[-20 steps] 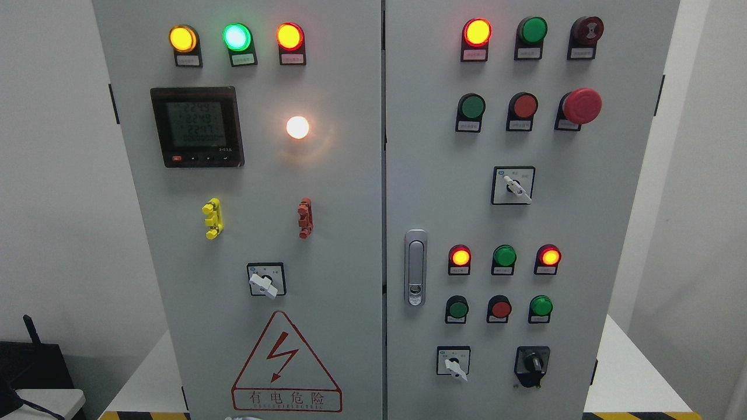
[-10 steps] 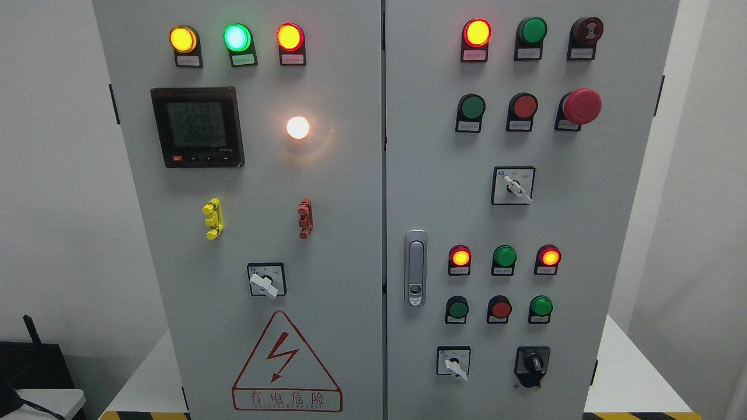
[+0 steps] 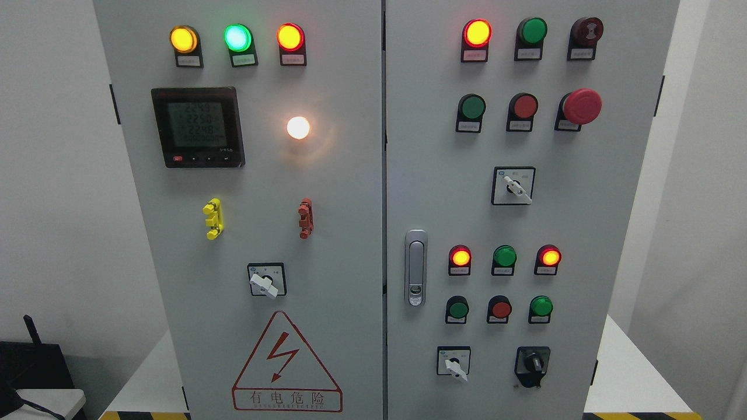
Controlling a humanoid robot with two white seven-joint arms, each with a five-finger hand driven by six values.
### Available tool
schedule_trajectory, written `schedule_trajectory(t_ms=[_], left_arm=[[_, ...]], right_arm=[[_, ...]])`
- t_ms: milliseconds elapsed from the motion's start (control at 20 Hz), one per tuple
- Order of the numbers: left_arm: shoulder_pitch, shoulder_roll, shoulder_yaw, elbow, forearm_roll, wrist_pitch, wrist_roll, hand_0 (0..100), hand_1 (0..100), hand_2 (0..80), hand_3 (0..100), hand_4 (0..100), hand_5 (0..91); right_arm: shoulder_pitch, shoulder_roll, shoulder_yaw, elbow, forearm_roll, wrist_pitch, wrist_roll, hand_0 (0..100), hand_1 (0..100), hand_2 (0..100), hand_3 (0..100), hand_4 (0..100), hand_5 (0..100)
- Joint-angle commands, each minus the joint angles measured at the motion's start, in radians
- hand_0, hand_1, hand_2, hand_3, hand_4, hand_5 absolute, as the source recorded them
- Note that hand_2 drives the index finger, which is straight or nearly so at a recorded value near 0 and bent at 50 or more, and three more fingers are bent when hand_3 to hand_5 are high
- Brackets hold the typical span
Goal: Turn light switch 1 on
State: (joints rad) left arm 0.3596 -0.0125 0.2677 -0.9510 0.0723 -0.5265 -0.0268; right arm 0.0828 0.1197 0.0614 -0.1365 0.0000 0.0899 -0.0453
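Note:
A grey control cabinet [image 3: 350,192] with two doors fills the head view. On the left door a round white lamp [image 3: 298,128] glows beside a digital meter [image 3: 197,127]. Lower on that door sits a white-handled rotary switch [image 3: 265,281], its handle pointing down-right. The right door carries a similar rotary switch [image 3: 512,186] in the middle, another rotary switch [image 3: 453,362] near the bottom, and a black knob [image 3: 531,365] next to it. The labels are too small to read, so I cannot tell which switch is number 1. Neither hand shows.
Lit yellow, green and red indicator lamps [image 3: 236,37] line the top of the left door. The right door has several push buttons, a red mushroom stop button [image 3: 581,105] and a silver door handle [image 3: 415,267]. A white table [image 3: 627,379] holds the cabinet.
A small pale shape at the bottom edge under the warning triangle, seen one second ago, is gone. The meter digits have changed slightly.

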Motion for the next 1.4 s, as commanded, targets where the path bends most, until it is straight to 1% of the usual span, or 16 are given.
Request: schedule_trajectory(t_ms=[0,50,100,200,251,301,401,501,652,802,1153,1353], left_arm=[[0.007,0.022,0.056,0.533,0.004,0.010,-0.060,47,0,4.7,30,39,30.9],[0.007,0.022,0.053,0.569,-0.002,0.016,-0.090,48,0,0.8,23,34,29.6],[0.006,0.023,0.051,0.605,-0.005,0.020,-0.119,49,0,0.0,20,31,28.9],[0.001,0.026,0.047,0.659,-0.008,0.042,-0.156,50,0,0.0,4,17,24.9],[-0.001,0.032,0.029,0.676,-0.008,0.063,-0.162,50,0,0.0,2,16,23.9],[-0.002,0.034,-0.010,0.693,-0.009,0.089,-0.163,50,0,0.0,0,13,22.2],[-0.004,0.034,-0.100,0.725,-0.009,0.121,-0.163,50,0,0.0,0,10,20.8],[-0.011,0.031,-0.168,0.780,-0.009,0.126,-0.163,50,0,0.0,0,6,19.0],[-0.056,0.014,-0.200,0.862,-0.011,0.123,-0.163,50,0,0.0,0,2,17.7],[-0.096,0.011,-0.255,0.932,-0.009,0.125,-0.157,50,0,0.0,0,0,16.8],[-0.139,0.008,-0.262,0.948,-0.011,0.157,-0.160,51,0,0.0,0,0,16.1],[-0.152,0.009,-0.258,0.948,-0.009,0.212,-0.174,51,0,0.0,0,0,16.7]], right_arm=[[0.000,0.000,0.000,0.000,-0.017,0.001,0.001,12,39,0,0,0,0],[0.000,0.000,0.000,0.000,-0.018,0.001,0.001,12,39,0,0,0,0],[0.000,0.000,0.000,0.000,-0.017,0.001,0.001,12,39,0,0,0,0],[0.000,0.000,0.000,0.000,-0.018,0.001,0.001,12,39,0,0,0,0],[0.000,0.000,0.000,0.000,-0.018,0.001,0.001,12,39,0,0,0,0],[0.000,0.000,0.000,0.000,-0.017,0.001,0.001,12,39,0,0,0,0],[0.000,0.000,0.000,0.000,-0.017,0.001,0.001,12,39,0,0,0,0],[0.000,0.000,0.000,0.000,-0.017,0.001,0.001,12,39,0,0,0,0],[0.000,0.000,0.000,0.000,-0.018,0.001,0.001,12,39,0,0,0,0],[0.000,0.000,0.000,0.000,-0.018,0.001,0.001,12,39,0,0,0,0],[0.000,0.000,0.000,0.000,-0.018,0.001,0.001,12,39,0,0,0,0],[0.000,0.000,0.000,0.000,-0.018,0.001,0.001,12,39,0,0,0,0]])
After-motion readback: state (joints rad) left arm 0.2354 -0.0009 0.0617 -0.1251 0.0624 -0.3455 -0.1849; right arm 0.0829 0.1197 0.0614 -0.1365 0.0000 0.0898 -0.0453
